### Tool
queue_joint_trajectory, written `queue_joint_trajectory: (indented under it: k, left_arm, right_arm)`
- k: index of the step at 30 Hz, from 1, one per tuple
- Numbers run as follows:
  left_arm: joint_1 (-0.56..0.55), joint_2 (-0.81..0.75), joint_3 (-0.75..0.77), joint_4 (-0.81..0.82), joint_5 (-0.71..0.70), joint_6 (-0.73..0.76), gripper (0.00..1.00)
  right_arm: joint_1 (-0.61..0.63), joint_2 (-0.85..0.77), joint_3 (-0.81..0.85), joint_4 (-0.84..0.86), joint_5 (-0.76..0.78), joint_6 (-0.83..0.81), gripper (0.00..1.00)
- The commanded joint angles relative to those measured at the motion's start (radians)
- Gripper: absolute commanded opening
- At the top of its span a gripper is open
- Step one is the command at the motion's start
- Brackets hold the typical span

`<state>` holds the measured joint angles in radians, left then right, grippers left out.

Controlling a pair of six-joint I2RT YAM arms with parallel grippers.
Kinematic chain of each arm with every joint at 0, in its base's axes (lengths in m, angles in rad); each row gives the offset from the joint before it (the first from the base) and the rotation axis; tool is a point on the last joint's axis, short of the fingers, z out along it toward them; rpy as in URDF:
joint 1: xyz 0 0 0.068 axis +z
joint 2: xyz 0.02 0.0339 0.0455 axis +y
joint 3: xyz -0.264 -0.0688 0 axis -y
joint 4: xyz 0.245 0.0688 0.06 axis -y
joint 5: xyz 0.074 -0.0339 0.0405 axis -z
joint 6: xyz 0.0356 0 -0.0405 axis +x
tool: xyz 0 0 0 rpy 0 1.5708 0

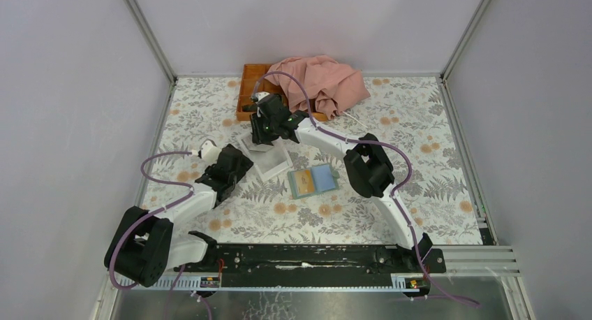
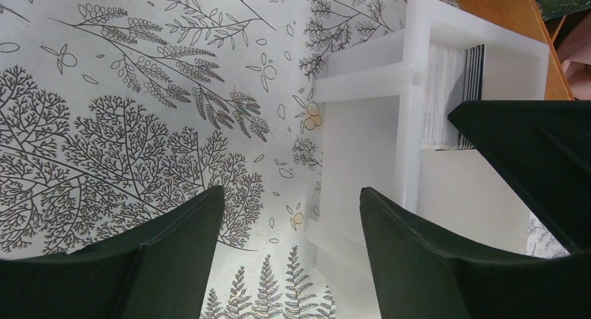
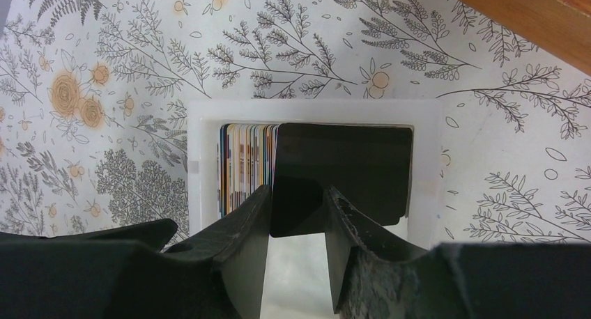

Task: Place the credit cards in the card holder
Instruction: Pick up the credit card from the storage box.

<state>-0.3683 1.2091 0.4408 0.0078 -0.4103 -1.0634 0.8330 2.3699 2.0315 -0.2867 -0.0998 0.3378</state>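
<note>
Packed on edge in one compartment of the white box (image 3: 425, 159): the credit cards (image 3: 247, 167), colored stripes showing, too tight to count. In front of the pack, one black card (image 3: 341, 173), face toward the right wrist camera and leaning off the rest. At its near edge, the right gripper (image 3: 297, 197), jaws narrowed to a slim gap around the card's near left corner; cannot tell whether either finger touches it. Little room sideways there, box walls close on both sides of the pack.

Just beside the box's near right corner, apart from it: one card holder (image 1: 314, 181), spread open and flat, orange half on the left, pale blue half on the right. Lies mid-table (image 1: 419, 124), well clear of every table edge, with bare floral cloth on its near side and the right arm's elbow (image 1: 368, 168) just beside it on the right.

On the box's left: the left gripper (image 2: 293, 191), jaws wide, nothing between them but tablecloth and the box's low outer edge.

At the far edge: one orange wooden tray (image 1: 249, 82), partly under one pink cloth (image 1: 324, 82).
</note>
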Motion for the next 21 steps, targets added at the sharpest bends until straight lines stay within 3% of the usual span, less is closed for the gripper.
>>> queue_joint_trajectory:
  k: [1, 21]
  left_arm:
    - [0.009, 0.003, -0.001, 0.047, -0.001, 0.008, 0.78]
    - [0.012, -0.004, -0.001, 0.039, 0.004, 0.005, 0.78]
  right_arm:
    - [0.023, -0.076, 0.010, 0.023, -0.043, 0.008, 0.40]
    - [0.032, -0.129, -0.025, 0.026, 0.006, -0.011, 0.35]
